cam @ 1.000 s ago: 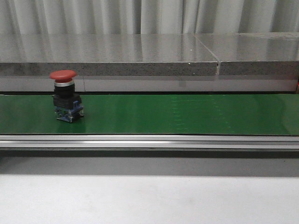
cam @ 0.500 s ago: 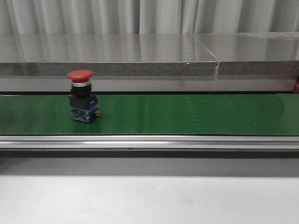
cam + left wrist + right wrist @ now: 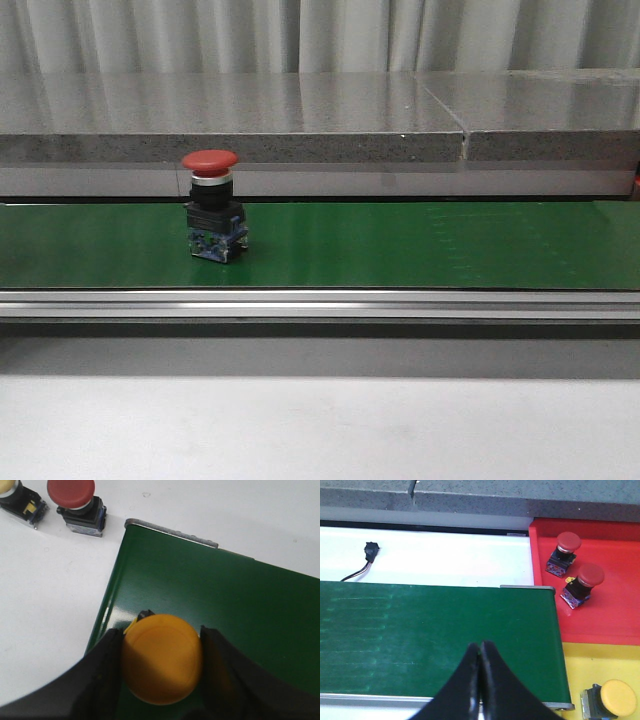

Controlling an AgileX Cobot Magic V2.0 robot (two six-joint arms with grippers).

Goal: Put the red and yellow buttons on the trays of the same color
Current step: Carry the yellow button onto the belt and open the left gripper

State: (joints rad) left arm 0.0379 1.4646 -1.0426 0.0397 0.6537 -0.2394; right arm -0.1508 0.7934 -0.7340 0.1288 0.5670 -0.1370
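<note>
A red button [image 3: 212, 219] with a black and blue base stands upright on the green conveyor belt [image 3: 420, 245], left of centre. My left gripper [image 3: 161, 666] is shut on a yellow button [image 3: 162, 659] over the belt's end [image 3: 210, 595]. On the white table beside that end stand a loose red button [image 3: 75, 502] and a yellow one [image 3: 15, 497]. My right gripper [image 3: 480, 652] is shut and empty above the belt's other end [image 3: 420, 630]. The red tray [image 3: 600, 605] holds two red buttons [image 3: 563, 551] [image 3: 582, 584]. The yellow tray [image 3: 600, 670] holds one yellow button [image 3: 612, 699].
A grey stone ledge [image 3: 320, 115] runs behind the belt, with curtains above it. An aluminium rail [image 3: 320, 303] edges the belt's near side. A small black switch on a cable [image 3: 369, 552] lies on the white surface behind the belt.
The red button on the belt has travelled to the right, staying upright.
</note>
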